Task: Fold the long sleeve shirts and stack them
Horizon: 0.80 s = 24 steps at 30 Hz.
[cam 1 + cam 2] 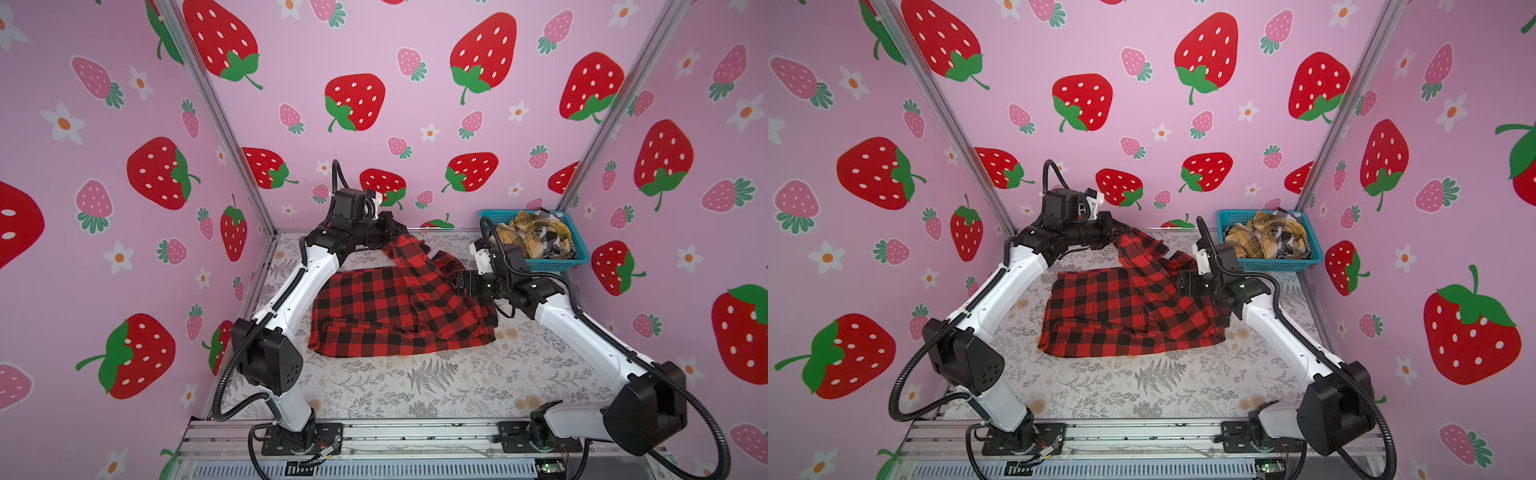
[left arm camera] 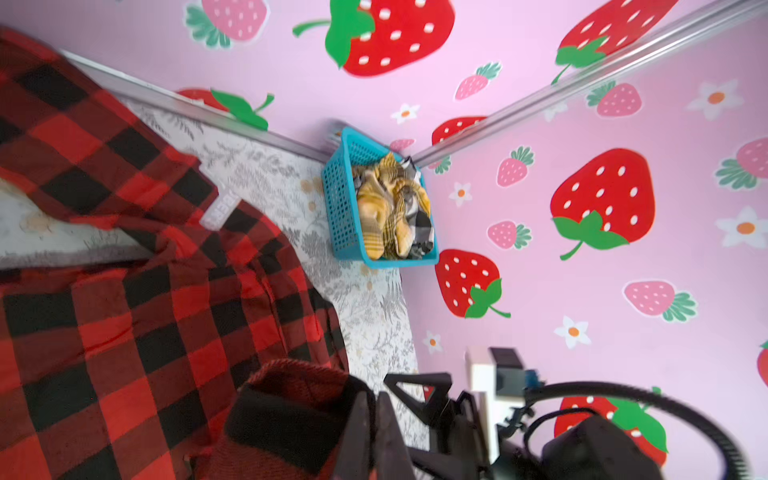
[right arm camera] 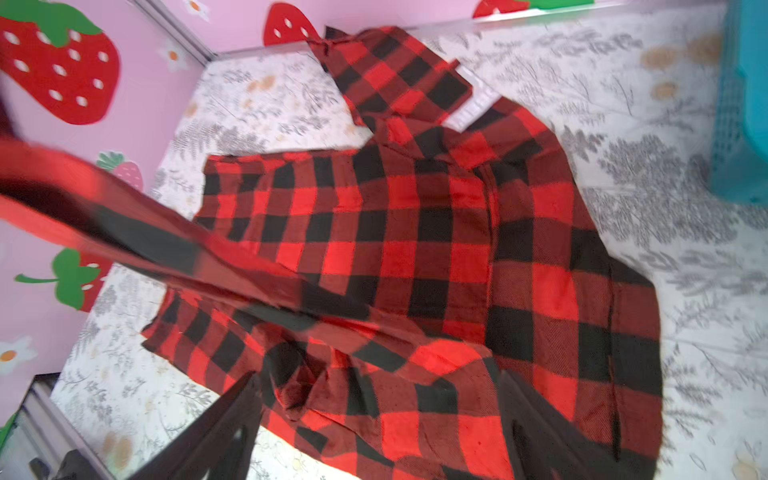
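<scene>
Red shirt [image 1: 395, 307] [image 1: 1121, 307]: lies mid-tabletop [image 1: 415, 386], body spread roughly flat, hem side towards the left, folds bunched on its right half.

Sleeve [image 1: 409, 255]: one strip of the red check rises off the body towards the far edge, pulled taut up to the left pincer [image 1: 401, 235] [image 1: 1117, 237].

Left pincer, wrist view [image 2: 376, 399]: jaws pressed together, a wad of red-and-black cloth clamped between them. Held above the tabletop, near the back wall.

Right pincer [image 1: 459, 282] [image 1: 1179, 282]: at the shirt's right edge, well above the cloth. Wrist view [image 3: 378, 382]: jaws spread wide, nothing gripped, red check lying beneath and between them; a blurred band of the same cloth crosses that view.

Basket [image 1: 582, 253] [image 1: 1312, 259]: teal mesh, far right corner, against the walls, apart from the red shirt.

Yellow shirt [image 1: 532, 237] and black-white shirt [image 1: 557, 245]: crumpled together inside the basket, yellow mostly on top. Also seen from the left wrist [image 2: 382, 216].
</scene>
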{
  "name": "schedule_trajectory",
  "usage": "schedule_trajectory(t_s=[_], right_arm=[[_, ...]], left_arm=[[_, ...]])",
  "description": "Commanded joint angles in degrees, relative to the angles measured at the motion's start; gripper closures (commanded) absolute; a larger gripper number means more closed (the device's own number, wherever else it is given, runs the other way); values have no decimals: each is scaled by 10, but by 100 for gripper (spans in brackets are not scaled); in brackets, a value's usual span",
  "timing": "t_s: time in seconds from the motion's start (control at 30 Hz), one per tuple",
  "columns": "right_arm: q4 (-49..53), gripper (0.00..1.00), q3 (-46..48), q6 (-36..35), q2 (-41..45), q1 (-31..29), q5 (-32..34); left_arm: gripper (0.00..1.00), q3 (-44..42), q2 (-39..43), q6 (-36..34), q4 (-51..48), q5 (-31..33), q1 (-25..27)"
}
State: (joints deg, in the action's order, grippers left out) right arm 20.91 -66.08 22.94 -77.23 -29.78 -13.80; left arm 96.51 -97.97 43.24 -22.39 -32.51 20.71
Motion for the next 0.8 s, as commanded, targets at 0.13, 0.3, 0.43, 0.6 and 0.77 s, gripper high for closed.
schedule_trajectory(t_s=[0.13, 0.3, 0.43, 0.6, 0.77], right_arm=[[-17, 10, -27, -5, -44, -37, -31], [-96, 10, 28, 46, -22, -62, -118], [-102, 3, 34, -14, -15, -130, -88], [-73, 5, -19, -60, -89, -179, -71], [-85, 10, -50, -67, -133, -212, -62]], left_arm=[[100, -135, 81, -113, -8, -10, -1], [100, -248, 161, -154, 10, -13, -2], [100, -299, 180, -152, 2, -18, -11], [100, -326, 192, -128, 22, -20, -12], [100, -328, 196, -115, 21, -12, -15]])
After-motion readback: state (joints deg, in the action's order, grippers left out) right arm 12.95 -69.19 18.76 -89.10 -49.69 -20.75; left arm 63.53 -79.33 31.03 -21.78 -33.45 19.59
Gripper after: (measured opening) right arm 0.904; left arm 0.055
